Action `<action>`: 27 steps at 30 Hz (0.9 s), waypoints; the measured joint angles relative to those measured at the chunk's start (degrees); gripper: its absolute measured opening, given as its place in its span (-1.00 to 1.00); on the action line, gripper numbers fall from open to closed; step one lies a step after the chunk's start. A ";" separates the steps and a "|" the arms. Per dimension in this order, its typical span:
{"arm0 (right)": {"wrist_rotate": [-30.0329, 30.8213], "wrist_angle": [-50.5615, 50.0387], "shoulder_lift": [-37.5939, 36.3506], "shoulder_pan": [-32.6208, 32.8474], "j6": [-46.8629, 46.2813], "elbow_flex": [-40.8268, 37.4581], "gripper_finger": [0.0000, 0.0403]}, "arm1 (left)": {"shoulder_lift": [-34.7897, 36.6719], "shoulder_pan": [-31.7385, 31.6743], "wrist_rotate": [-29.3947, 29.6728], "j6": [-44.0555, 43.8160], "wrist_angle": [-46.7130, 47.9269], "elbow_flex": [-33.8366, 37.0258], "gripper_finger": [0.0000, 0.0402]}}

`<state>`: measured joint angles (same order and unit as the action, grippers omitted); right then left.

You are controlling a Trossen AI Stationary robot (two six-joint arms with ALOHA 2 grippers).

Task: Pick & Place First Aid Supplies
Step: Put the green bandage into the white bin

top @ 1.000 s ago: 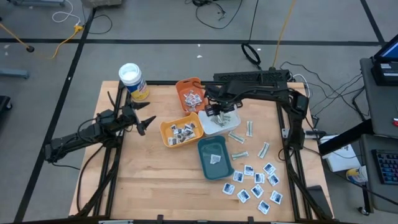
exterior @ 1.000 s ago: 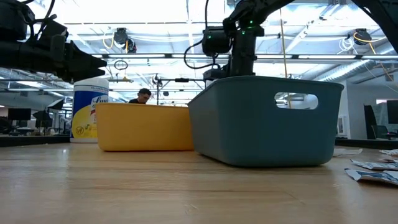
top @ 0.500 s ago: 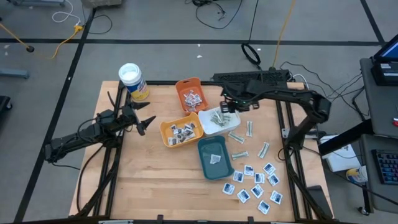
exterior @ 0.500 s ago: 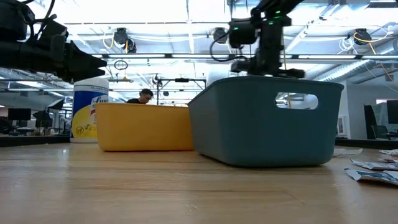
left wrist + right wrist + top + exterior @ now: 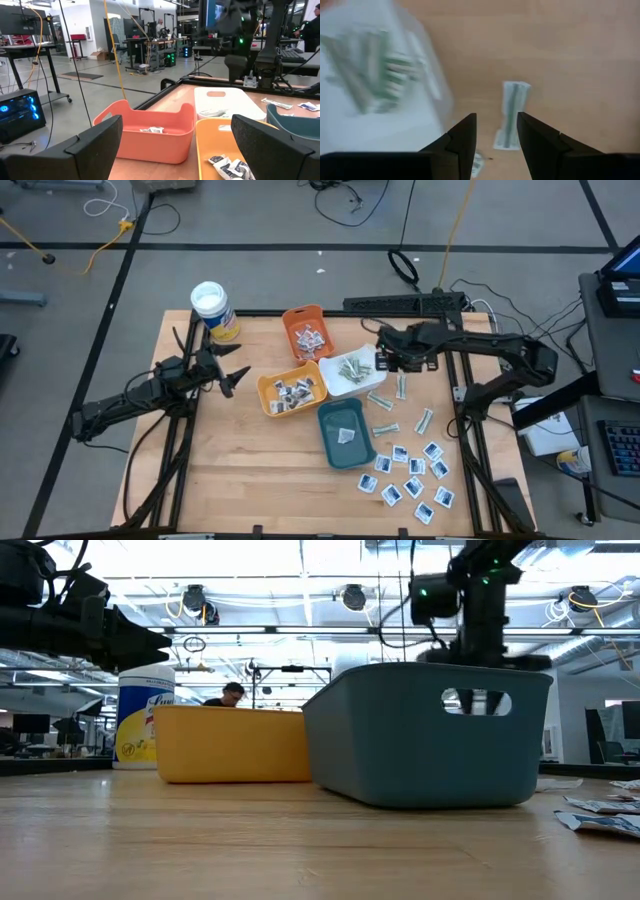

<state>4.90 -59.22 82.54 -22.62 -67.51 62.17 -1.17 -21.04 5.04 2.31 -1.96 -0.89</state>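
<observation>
- Right gripper, fingers partly apart and holding nothing, hangs just beside the white plastic tray of pale grey-green strips.
- Left gripper waits wide open and empty, well apart.
- Unsorted on the wooden table: several narrow strips and many square white blue-printed sachets; roughly half done, I judge.

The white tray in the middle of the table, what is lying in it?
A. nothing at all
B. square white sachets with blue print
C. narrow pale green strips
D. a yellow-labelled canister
C: in the high view the white tray holds a small heap of narrow pale green strips, while the blue-printed square sachets lie loose on the wood nearer the table's front.
</observation>
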 joint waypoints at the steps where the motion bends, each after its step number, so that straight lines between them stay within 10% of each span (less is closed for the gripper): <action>1: 0.00 0.34 0.00 0.42 -0.63 -1.23 -0.33 | 0.00 0.00 0.02 0.00 0.00 0.00 0.89; 27: -0.61 17.57 0.00 5.50 -7.03 -19.71 -0.51 | 0.00 0.00 0.00 0.00 0.00 0.00 0.89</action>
<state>4.30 -41.65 82.54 -17.12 -74.54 42.46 -1.17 -21.04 5.04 2.31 -1.96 -0.89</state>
